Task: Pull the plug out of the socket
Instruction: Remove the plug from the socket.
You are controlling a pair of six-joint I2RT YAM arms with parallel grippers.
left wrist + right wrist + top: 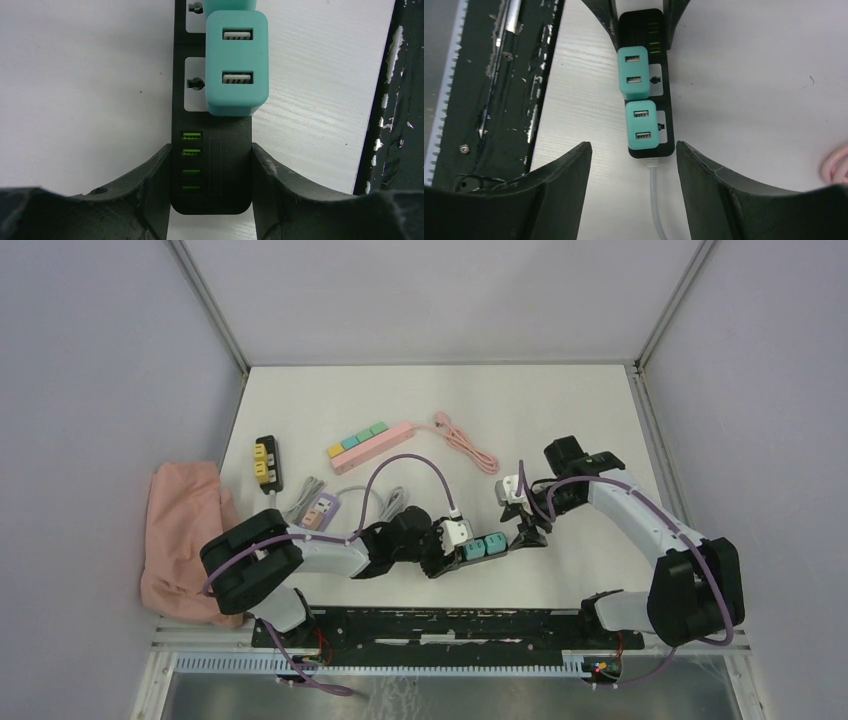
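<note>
Close to the middle of the desk's [400,400] near edge lay the black power strip [222,175], with a teal end plug [643,125] seated by its cable and a second teal plug [634,72] just beside it. The left gripper [211,150] was clamped across the strip's USB end. The right gripper [633,145] hovered with jaws apart, gripping nothing. To my eye it should settle squarely over the end plug, close on its flanks, then pull straight out without twisting, while the left holds firm.
</note>
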